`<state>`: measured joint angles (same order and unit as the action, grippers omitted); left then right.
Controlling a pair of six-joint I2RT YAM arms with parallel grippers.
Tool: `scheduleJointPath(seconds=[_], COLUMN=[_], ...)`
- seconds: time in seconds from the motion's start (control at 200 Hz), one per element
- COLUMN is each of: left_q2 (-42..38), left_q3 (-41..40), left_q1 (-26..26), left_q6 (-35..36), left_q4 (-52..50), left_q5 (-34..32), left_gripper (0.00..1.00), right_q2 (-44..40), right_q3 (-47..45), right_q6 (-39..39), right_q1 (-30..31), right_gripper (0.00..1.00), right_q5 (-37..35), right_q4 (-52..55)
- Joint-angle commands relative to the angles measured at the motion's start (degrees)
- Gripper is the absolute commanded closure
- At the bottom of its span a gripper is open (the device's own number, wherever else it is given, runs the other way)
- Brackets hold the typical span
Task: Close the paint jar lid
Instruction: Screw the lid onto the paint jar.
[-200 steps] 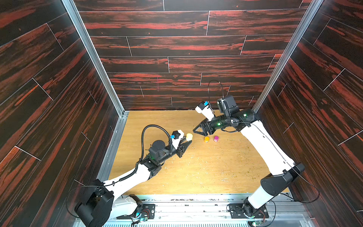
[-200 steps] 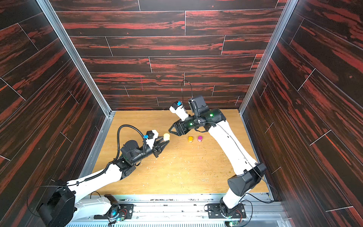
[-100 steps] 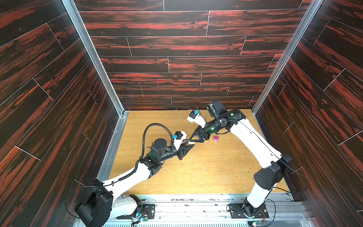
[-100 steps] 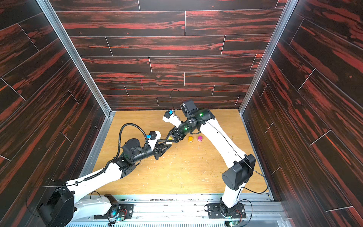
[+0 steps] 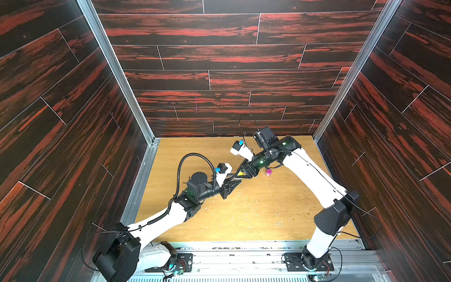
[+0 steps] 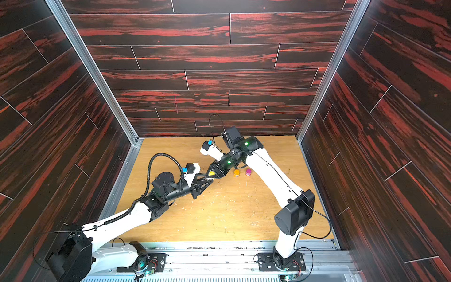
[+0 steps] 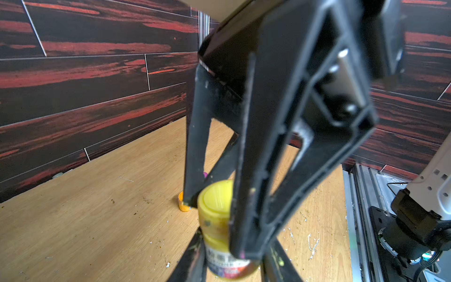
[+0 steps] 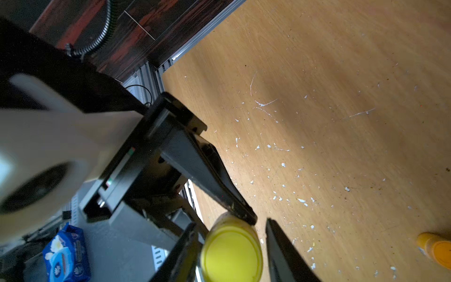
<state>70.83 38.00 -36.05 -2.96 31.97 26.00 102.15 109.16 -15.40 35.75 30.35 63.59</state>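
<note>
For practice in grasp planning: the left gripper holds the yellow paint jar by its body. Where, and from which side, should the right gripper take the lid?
Probably the lid by its round side wall, approaching along its axis from the lid end: the left gripper clamps the jar by its labelled body, leaving only that end free.

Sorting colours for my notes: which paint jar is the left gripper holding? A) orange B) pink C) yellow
C: the left gripper is clamped on the yellow jar; the orange jar and pink jar stand on the table.
</note>
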Motion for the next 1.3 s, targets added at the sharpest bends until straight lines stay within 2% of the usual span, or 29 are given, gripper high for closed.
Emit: scheduleJointPath(seconds=[0.0,0.115,0.205,0.256,0.381,0.471,0.536,0.631,0.756,0.852,0.952,1.107,1.293], left_q2=[-0.17,0.31,1.49,2.93,10.34,15.80,16.88,12.67,4.50,0.25,-1.59,-1.68,-1.60], left_q3=[1.73,1.99,2.78,3.30,4.50,5.31,3.55,1.32,-0.38,-1.45,-2.05,-1.36,-0.70], left_q1=[0.28,0.28,0.19,-0.35,-4.53,-5.01,-4.86,-4.03,-0.38,0.28,0.28,0.28,0.32], left_q6=[0.68,1.11,2.87,3.49,9.41,9.61,9.26,7.59,1.90,0.46,-0.03,-0.55,-0.33], left_q4=[0.16,0.03,0.49,2.58,12.05,19.88,25.65,21.38,11.40,7.03,4.67,3.72,3.04], left_q5=[0.65,0.16,-1.79,-6.31,-22.20,-27.23,-28.57,-26.31,-11.32,-4.91,-3.23,-1.63,-1.37], left_gripper=[0.81,0.81,0.81,0.81,0.83,0.84,0.84,0.84,0.82,0.82,0.82,0.82,0.82], right_q2=[0.99,1.29,2.02,2.88,9.55,11.37,9.45,3.55,-1.74,-3.13,-3.84,-2.90,-3.31], right_q3=[-0.93,-1.62,-2.97,-3.95,-1.23,0.20,-0.58,-3.48,-3.78,-1.70,-0.08,3.55,1.40], right_q6=[0.82,2.30,6.34,12.00,34.08,40.14,40.80,37.92,25.78,15.28,9.12,4.77,1.51], right_q1=[0.32,0.38,1.37,2.44,4.87,6.11,5.23,2.22,-1.52,-2.38,-2.39,-2.26,-2.07], right_gripper=[0.60,0.64,0.66,0.66,0.65,0.58,0.55,0.44,0.37,0.36,0.35,0.35,0.35], right_q5=[-0.06,0.18,-0.39,-3.02,-6.75,-9.43,-9.96,-11.16,-8.30,-7.87,-8.58,-5.53,-1.48], right_q4=[0.60,-0.65,-3.57,-7.14,-16.40,-19.64,-20.24,-18.90,-11.79,-5.69,-2.98,0.43,1.01])
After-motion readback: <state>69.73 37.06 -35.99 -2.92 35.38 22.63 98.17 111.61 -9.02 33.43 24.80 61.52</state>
